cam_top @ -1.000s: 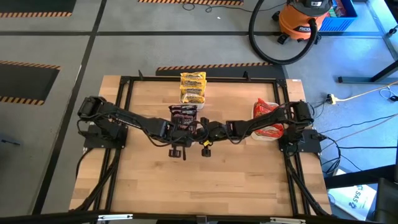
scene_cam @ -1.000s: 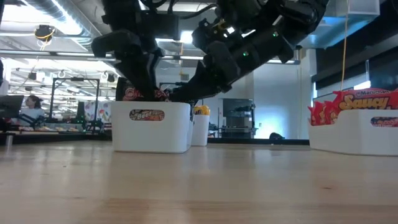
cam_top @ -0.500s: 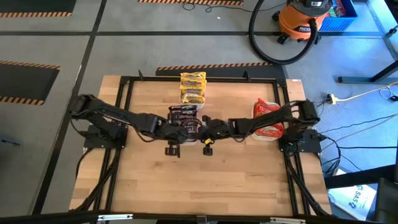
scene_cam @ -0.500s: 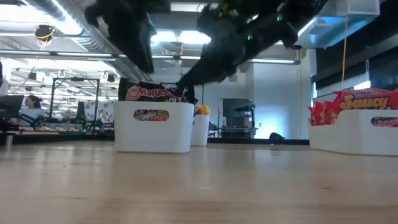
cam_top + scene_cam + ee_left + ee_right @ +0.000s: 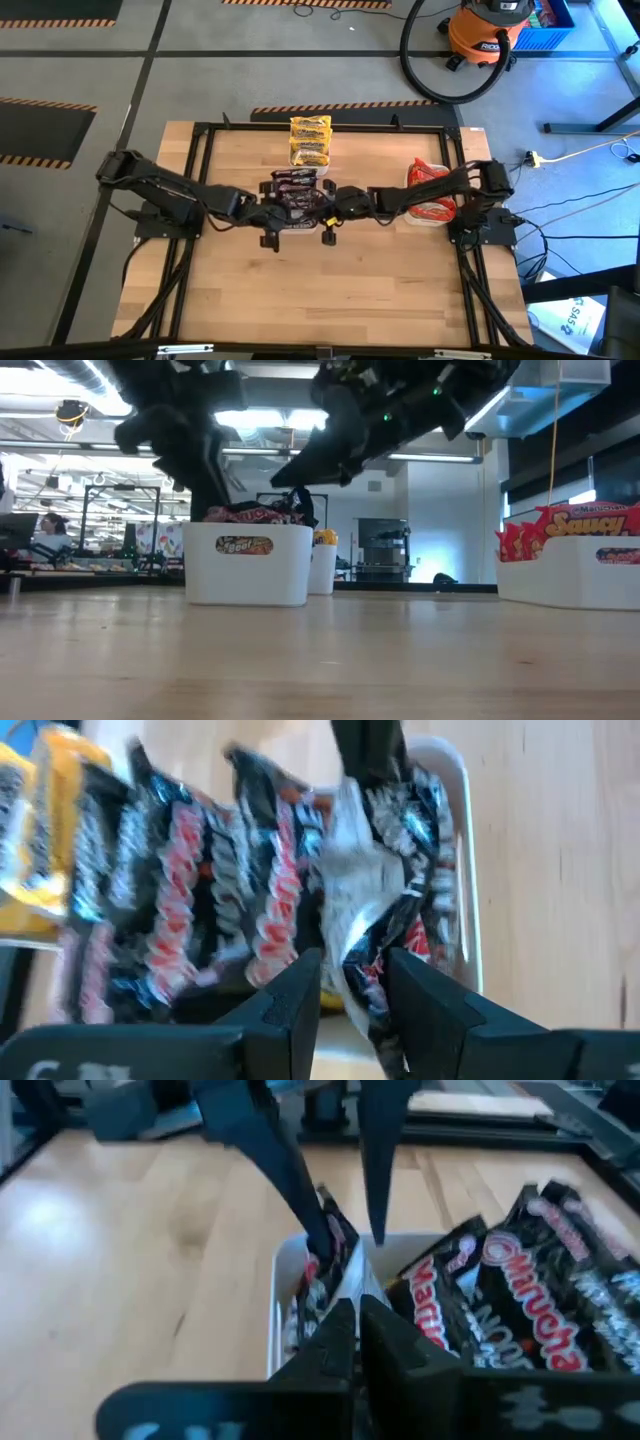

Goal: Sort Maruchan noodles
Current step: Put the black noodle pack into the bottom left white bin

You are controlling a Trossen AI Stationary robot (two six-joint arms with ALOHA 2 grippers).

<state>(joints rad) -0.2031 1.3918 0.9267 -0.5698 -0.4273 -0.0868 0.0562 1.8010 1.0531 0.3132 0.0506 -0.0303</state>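
Note:
A white tray [image 5: 245,575] at mid-table holds several dark maroon Maruchan packets [image 5: 295,183]. Both arms reach in over its near end. My left gripper [image 5: 355,965] comes from the table's left. It is nearly shut about one crumpled maroon packet [image 5: 365,900] at the tray's end. My right gripper [image 5: 358,1315] comes from the right and is shut on the same packet. In the high view the left gripper [image 5: 283,207] and the right gripper [image 5: 318,206] almost meet. The other maroon packets stand on edge in the tray. My left gripper has the crumpled packet's lower part [image 5: 368,985] between its two fingers, which are a packet's thickness apart. The fingers come slanting down from the table's left. The packet stands bent in the tray's end. My right gripper pinches the packet's thin upper edge [image 5: 345,1280] between shut fingers. It comes slanting down from the table's right, and the packet stays in the tray.
A tray of yellow packets [image 5: 310,140] sits at the table's far edge behind the maroon tray. A tray of red-orange packets [image 5: 428,190] stands at the right, under the right arm. Bare wood [image 5: 320,290] lies toward the near edge. An orange vacuum [image 5: 490,35] is on the floor.
The left arm has drawn back toward the table's left. Its gripper rose above the tray, then came down again at the tray's end. The maroon packet stood upright above the rim half a second ago; it now sits higher and crumpled.

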